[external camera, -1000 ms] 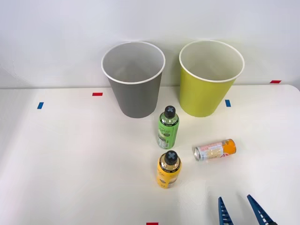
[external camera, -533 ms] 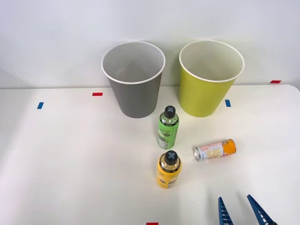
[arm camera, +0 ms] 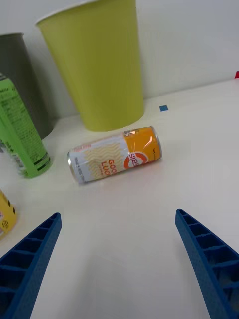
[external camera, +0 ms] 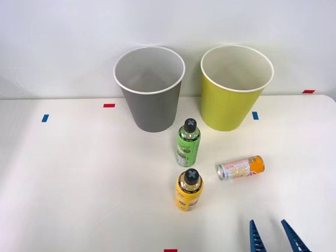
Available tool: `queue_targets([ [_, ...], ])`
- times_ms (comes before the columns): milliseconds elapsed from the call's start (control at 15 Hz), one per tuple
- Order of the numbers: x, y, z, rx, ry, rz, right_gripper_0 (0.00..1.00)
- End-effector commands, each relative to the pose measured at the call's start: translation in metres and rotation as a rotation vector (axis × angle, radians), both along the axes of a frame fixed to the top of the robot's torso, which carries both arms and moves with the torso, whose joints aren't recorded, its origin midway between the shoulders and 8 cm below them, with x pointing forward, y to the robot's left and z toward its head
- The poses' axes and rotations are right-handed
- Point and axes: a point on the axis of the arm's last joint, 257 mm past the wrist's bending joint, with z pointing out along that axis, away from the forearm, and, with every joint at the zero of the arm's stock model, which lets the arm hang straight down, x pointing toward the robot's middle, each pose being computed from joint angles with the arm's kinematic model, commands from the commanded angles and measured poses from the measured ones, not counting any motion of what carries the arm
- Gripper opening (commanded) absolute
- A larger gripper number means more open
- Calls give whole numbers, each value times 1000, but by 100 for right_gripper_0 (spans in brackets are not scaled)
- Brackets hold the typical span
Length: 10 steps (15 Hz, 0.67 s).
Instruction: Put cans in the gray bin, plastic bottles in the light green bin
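Nearest the robot, the right arm's blue ribbed two-finger gripper [external camera: 274, 239] hangs low over the white table [external camera: 79, 173] at the near right edge, its fingers spread wide and holding nothing; in the wrist view the two fingertips [arm camera: 30, 249] sit far apart with bare tabletop between them

Straight ahead of that open gap, a little way beyond the fingertips and not touching them, lies the small metal drink can [external camera: 240, 168] on its side. Its long axis runs crosswise to the gripper's reach, roughly in line with the direction in which the fingers are spread, silver top and pinkish-white half toward the robot's left, orange half toward the right and tilted slightly away. My reading is that the fingers would have to turn about a quarter to close across the can's round body, or else take it end to end

Left of the can stands the short yellow-labelled plastic bottle with a black cap [external camera: 189, 189], and just beyond it the taller green-labelled black-capped bottle [external camera: 188, 142], both upright and apart from the can

Farthest back stand the round gray bin with a white rim [external camera: 150, 105] and, to its right, the round yellow-green bin [external camera: 231, 102], which is directly behind the can; the can's target is the gray one, farther left
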Motion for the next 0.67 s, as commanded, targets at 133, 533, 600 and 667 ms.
queue_targets([
  [133,16,-25,14,-37,35,-55,78],
  [533,36,-31,28,121,331,-91,78],
  [600,39,-31,33,158,375,-94,78],
  [667,42,-32,38,203,423,-101,78],
])
